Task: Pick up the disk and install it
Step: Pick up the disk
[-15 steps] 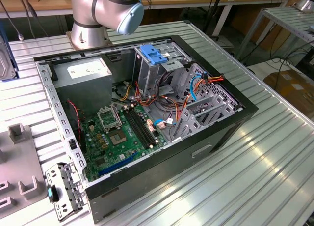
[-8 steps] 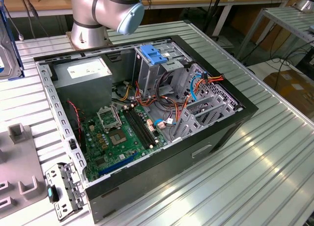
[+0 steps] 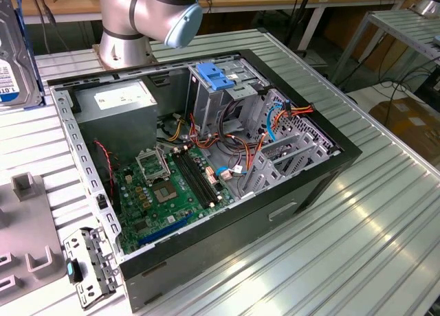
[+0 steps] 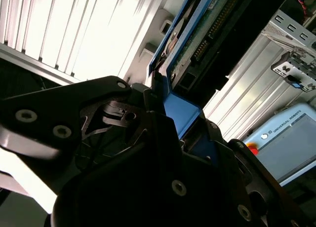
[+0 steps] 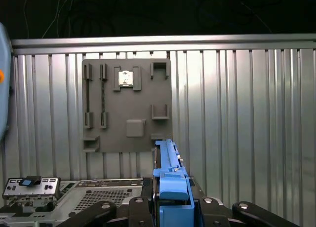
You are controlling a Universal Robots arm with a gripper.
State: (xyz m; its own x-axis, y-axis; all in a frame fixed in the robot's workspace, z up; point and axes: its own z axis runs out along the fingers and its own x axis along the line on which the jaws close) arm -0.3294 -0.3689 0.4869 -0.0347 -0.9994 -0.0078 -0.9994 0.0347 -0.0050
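The disk (image 3: 15,55), silver with a white and blue label, hangs upright above the table at the exterior view's far left. In the second wrist view the disk (image 4: 210,27) shows its green circuit board and its blue bracket, with my gripper (image 4: 185,126) shut on the bracket's end. The first wrist view has the disk (image 5: 170,175) edge-on, standing up between the dark fingers (image 5: 143,205) of my gripper (image 5: 173,209). It is held above the ribbed table, beside the open computer case (image 3: 330,165).
Inside the case are a metal drive cage with a blue handle (image 3: 223,79), a grey power supply box (image 3: 120,96), a motherboard and loose cables. A grey fixture plate (image 5: 126,106) and a small metal bracket (image 3: 86,264) lie on the table. A teach pendant (image 4: 286,143) sits nearby.
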